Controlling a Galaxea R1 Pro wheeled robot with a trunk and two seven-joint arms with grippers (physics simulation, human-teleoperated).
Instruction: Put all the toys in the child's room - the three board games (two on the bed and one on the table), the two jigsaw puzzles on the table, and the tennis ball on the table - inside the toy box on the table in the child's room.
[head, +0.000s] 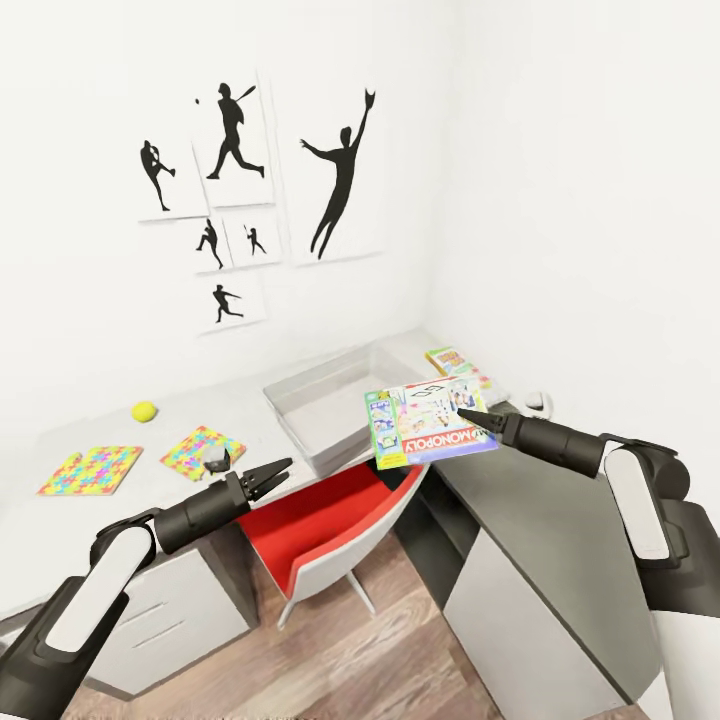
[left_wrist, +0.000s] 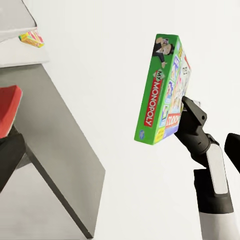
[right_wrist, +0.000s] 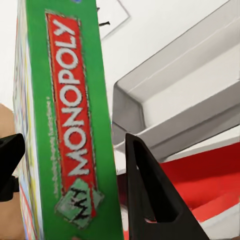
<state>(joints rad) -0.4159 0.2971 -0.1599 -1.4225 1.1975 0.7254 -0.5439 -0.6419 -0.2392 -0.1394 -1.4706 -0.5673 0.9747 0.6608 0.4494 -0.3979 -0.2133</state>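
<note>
Right claw carrying the Monopoly box, bin just ahead and to my left.

My right gripper (head: 468, 413) is pinched on one edge of the flat green-white-red Monopoly board game box (head: 428, 420); in the right wrist view one dark fingertip (right_wrist: 150, 190) lies against the box's green side, so I judge the grip firm. The box hangs clear of the desk, face up toward my head camera, its long axis running roughly across my view. The shallow light grey toy box (head: 330, 400) sits just beyond it and to its left on the pale grey L-shaped table (head: 80, 520), so I reckon the carry needs only a short reach forward and left before letting go. My left gripper (head: 272, 477) is spread and empty, low by the red chair (head: 320, 520), near the multicoloured jigsaw sheet (head: 195, 447).
</note>
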